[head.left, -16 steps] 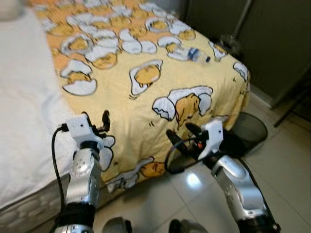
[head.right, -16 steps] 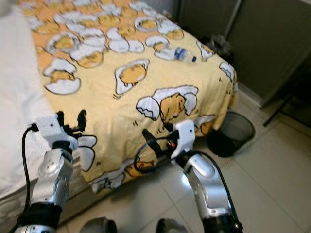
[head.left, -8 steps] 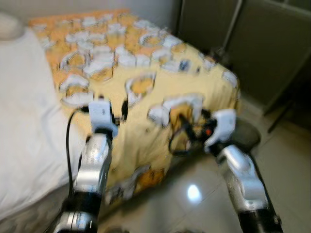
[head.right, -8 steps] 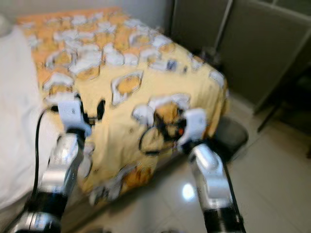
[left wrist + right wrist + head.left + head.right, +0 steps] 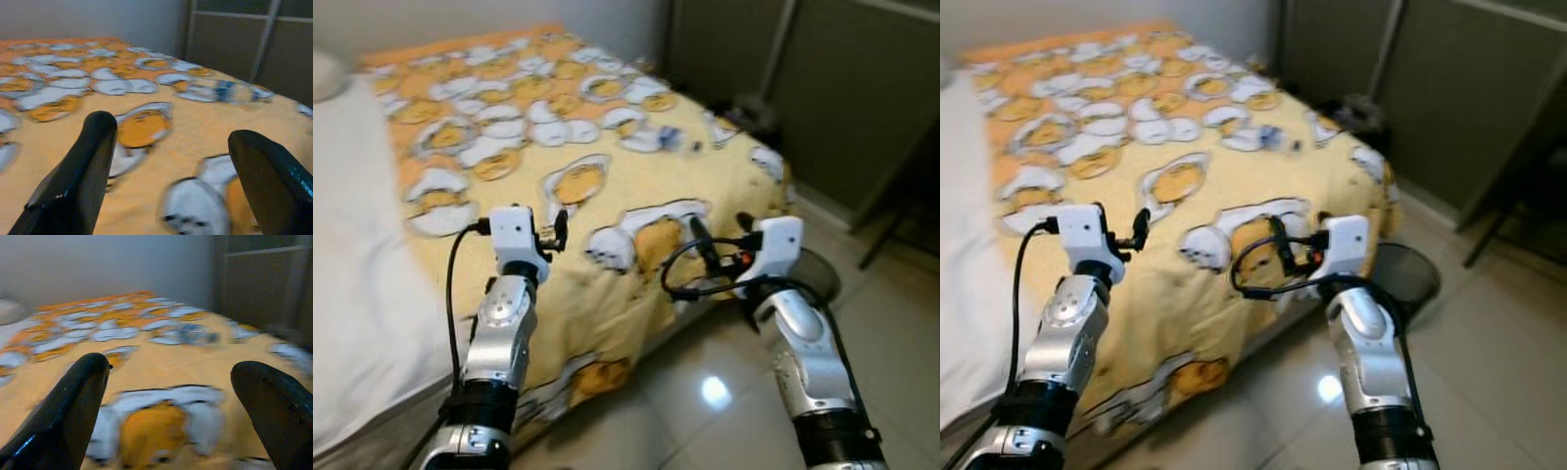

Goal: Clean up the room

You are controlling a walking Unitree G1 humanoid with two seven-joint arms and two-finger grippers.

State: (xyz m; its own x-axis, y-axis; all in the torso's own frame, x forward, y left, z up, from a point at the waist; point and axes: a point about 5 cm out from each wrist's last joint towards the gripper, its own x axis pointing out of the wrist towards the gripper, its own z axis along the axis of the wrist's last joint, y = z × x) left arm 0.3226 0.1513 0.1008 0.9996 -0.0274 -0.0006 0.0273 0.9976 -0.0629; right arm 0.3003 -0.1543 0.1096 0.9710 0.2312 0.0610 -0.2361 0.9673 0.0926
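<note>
yellow egg-print bedspread [image 5: 607,147] | white sheet [image 5: 352,245] beside it | grey wardrobe doors [image 5: 862,88] | glossy tiled floor [image 5: 901,323]

- The bed with the yellow-orange blanket printed with white egg shapes [image 5: 607,211] is broad, flat, open surface ahead of both grippers.
- A clear plastic bottle [image 5: 664,140], blurred, lies on the blanket near its far corner, well apart from both grippers.
- A white sheet [image 5: 357,255] covers the bed's left side.
- A dark round waste bin [image 5: 1408,276] stands on the pale tiled floor [image 5: 1489,362] just beside the bed's corner.
- Dark panelled doors [image 5: 862,88] close off the right.
</note>
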